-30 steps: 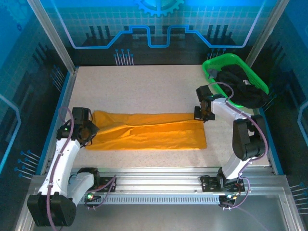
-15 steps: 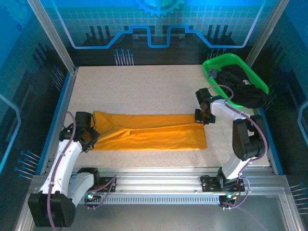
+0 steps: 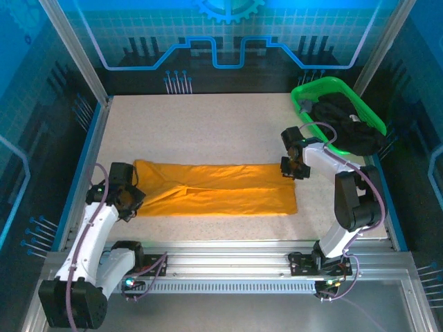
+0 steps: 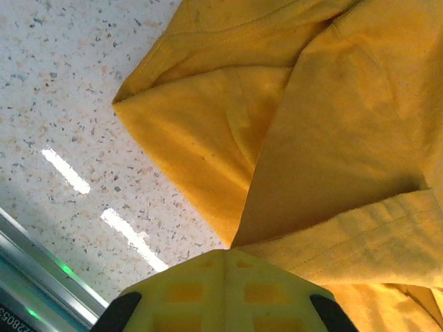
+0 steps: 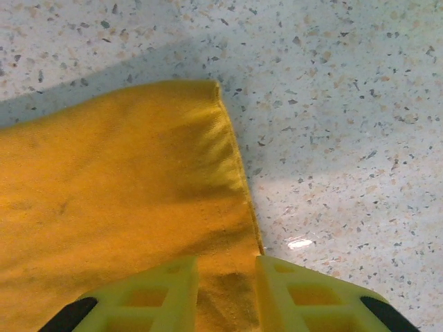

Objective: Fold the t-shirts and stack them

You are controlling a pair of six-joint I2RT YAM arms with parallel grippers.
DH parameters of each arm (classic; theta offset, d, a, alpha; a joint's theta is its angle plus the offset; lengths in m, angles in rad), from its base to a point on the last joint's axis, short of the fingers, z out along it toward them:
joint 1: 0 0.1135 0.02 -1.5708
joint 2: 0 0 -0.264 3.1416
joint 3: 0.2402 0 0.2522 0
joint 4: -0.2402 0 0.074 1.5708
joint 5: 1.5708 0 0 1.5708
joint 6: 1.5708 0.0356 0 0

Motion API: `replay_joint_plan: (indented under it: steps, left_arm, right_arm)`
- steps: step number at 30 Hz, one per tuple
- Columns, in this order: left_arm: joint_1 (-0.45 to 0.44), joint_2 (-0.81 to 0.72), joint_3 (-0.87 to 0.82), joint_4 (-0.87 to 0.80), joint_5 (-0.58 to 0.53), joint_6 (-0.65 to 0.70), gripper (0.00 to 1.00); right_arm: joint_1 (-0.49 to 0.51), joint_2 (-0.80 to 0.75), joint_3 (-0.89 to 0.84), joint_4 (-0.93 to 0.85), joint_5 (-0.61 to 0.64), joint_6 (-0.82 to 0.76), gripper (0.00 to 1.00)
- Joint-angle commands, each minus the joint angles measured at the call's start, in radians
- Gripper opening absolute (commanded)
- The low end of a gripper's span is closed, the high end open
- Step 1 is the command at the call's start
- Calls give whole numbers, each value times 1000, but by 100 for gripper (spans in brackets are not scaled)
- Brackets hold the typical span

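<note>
Across the speckled tabletop (image 3: pixel 208 124) lies the orange-yellow t-shirt (image 3: pixel 214 190), folded into a long band between the two arms. Its neck is lost inside the layers. At the band's left end the left gripper (image 4: pixel 225 263) is clenched on a stitched hem, where soft creases run in to the joined yellow tips. Their lower part is cut off by the frame. At the far right corner the right gripper (image 5: pixel 225 277) stands released, its ribbed fingers apart over flat, thin cloth. A green plastic basket (image 3: pixel 304 93) holds a dark heap that is hard to make out.
</note>
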Motion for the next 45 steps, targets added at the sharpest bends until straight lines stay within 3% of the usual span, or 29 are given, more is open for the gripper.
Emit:
replay_joint_plan:
  steps: [1, 12, 26, 36, 45]
  left_arm:
    - [-7, -16, 0, -62, -1, -33, 0]
    - [-24, 28, 10, -57, -4, -19, 0]
    - [-72, 82, 191, -89, 1, -3, 0]
    - [-225, 35, 180, -159, -20, -129, 0]
    - [-281, 16, 150, -151, -37, -155, 0]
  right_arm:
    - [17, -15, 31, -28, -34, 44, 28]
    - [46, 22, 51, -26, -85, 102, 27]
    - [48, 115, 148, -30, -122, 129, 27]
    - [49, 129, 166, -40, -120, 101, 27]
    - [50, 112, 155, -46, -118, 95, 27]
